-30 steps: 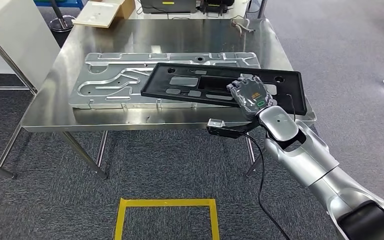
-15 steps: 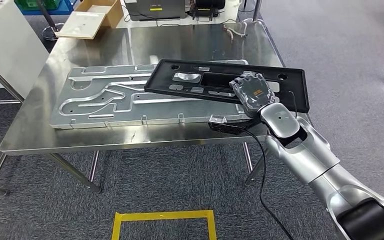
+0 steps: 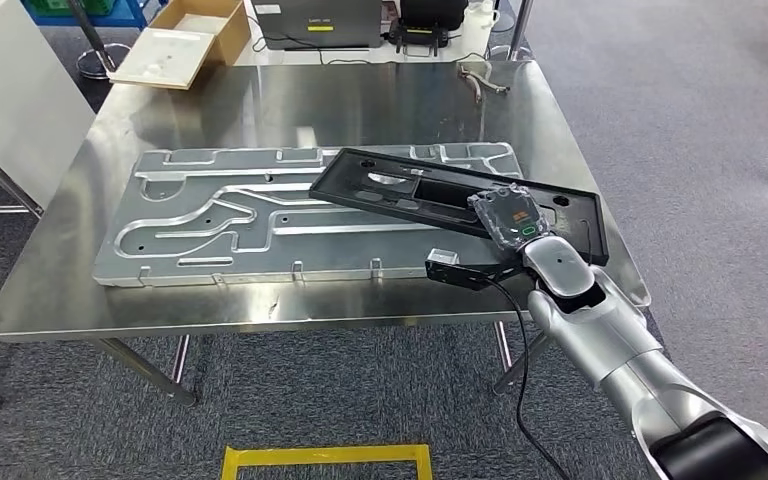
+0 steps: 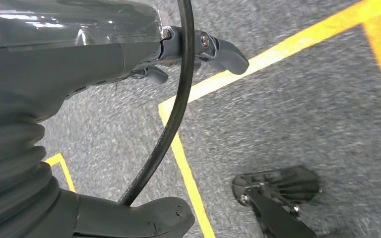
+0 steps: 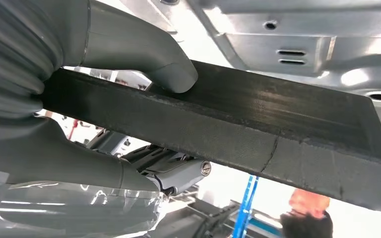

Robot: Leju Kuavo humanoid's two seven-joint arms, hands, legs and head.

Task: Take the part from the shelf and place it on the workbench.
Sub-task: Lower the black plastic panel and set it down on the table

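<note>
Black part (image 3: 430, 190): flat matte plastic frame, rectangular cut-outs, tilted over the embossed aluminium panel (image 3: 210, 220) on the brushed steel tabletop (image 3: 290, 105). Right hand (image 3: 508, 215) grips its near edge, thumb (image 5: 149, 54) pressing the grained rim. Left hand (image 4: 178, 49) holds nothing, fingers apart, above grey carpet.

Workbench (image 3: 260, 100): the far half, beyond the aluminium plate (image 3: 250, 215), is open steel. A small metal piece (image 3: 482, 72) lies at the far right corner. The plate covers the centre, overlapped at right by the black frame part (image 3: 400, 190) in the right hand (image 3: 508, 218). Narrow bare strips along the near and left edges.
</note>
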